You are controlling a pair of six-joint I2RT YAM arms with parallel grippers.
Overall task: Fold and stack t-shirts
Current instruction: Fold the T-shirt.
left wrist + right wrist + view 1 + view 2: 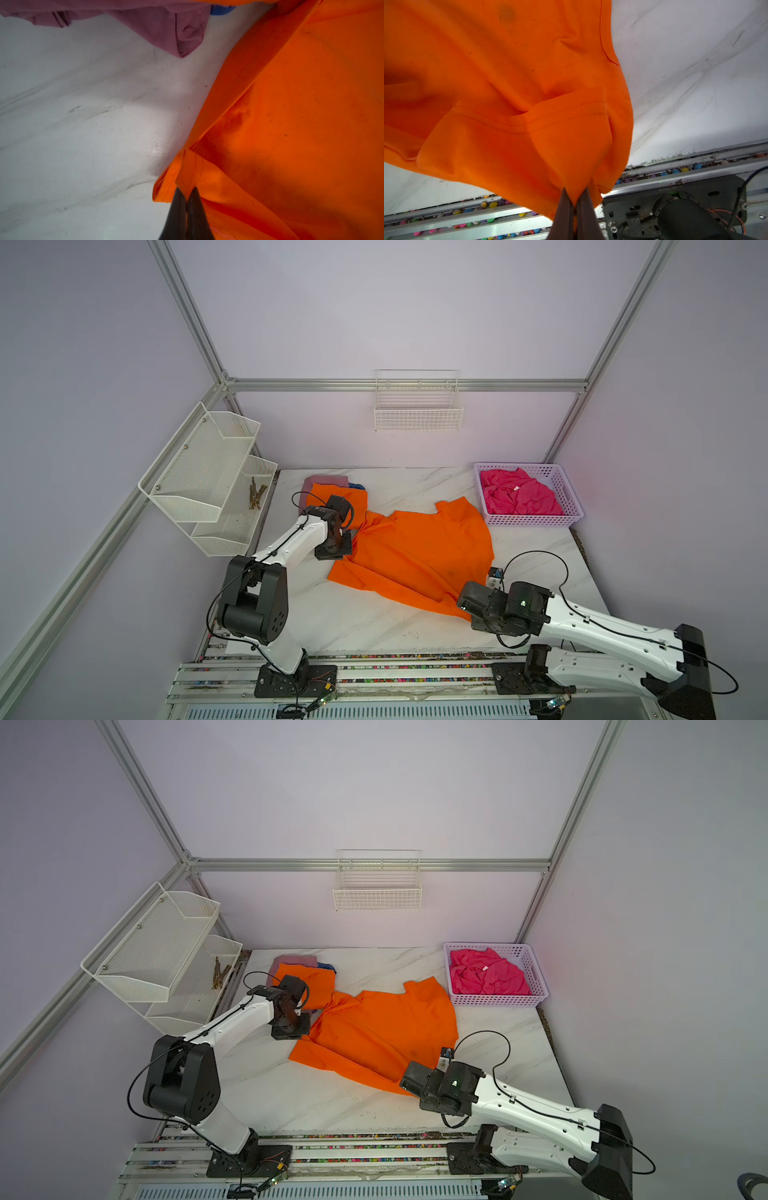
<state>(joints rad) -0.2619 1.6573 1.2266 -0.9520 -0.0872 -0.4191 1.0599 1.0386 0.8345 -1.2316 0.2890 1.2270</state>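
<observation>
Folded mauve, blue and orange cloth shirts [328, 495] lie at the far left corner of the white marble table [353, 626]. My left pincer [188, 194] and right pincer [575, 193] clench the bright orange cloth t-shirt [415, 556] spread mid-table; bare marble lines the front edge.

A robot lab cell: aluminium frame [407, 385], blank panels [374, 302], rail-mounted arms [289, 543].

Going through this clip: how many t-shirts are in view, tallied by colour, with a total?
Orange: 2 (spread orange t-shirt, folded orange t-shirt)
Mauve-pink t-shirt: 1
Blue t-shirt: 1, mostly hidden
Hot pink t-shirt: 1, in the basket
Total: 5
</observation>
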